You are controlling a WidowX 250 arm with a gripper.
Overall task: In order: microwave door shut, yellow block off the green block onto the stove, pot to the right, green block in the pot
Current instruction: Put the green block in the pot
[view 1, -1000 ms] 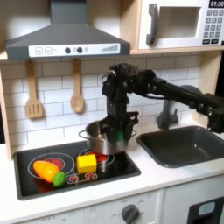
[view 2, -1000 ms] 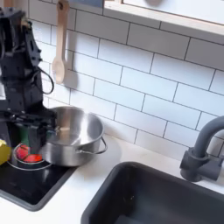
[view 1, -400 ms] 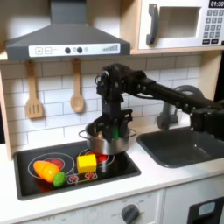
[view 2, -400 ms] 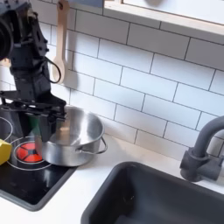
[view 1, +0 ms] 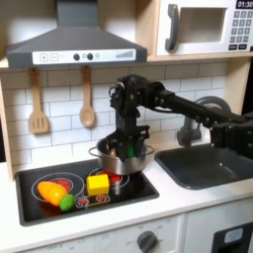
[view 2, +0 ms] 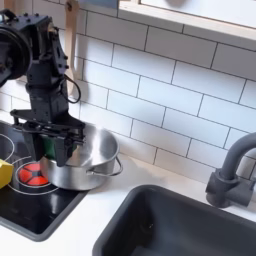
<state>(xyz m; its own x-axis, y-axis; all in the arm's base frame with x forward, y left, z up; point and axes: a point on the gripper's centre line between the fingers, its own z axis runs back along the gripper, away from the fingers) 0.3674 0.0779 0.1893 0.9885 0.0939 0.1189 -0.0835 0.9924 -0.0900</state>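
- I take the pot [view 1: 124, 158] as my landmark: it sits on the back right part of the stove [view 1: 40, 208], shiny steel, one side handle showing toward the sink [view 2: 190, 225] in the second exterior view.
- My gripper [view 2: 60, 150] hangs straight down into the pot's mouth, at the side of the bowl toward the second exterior view's left.
- Its fingers [view 2: 72, 152] look spread somewhat apart, but I cannot tell whether they grip anything or touch the rim.
- The yellow block [view 1: 97, 183] lies on the stove just in front of the pot in the first exterior view, beside a red burner ring.
- I can make out the green block between my fingers.
- The microwave door [view 1: 198, 28] is up above the pot, toward the first exterior view's right, lying flush with the microwave front, its dark handle at its left edge.
- Orange and yellow toy food [view 1: 54, 192] lies on the stove well to the pot's left in the first exterior view, with a small lime-green piece [view 1: 66, 203] touching it.
- Two wooden utensils [view 1: 38, 104] hang on the tiled wall behind the pot.
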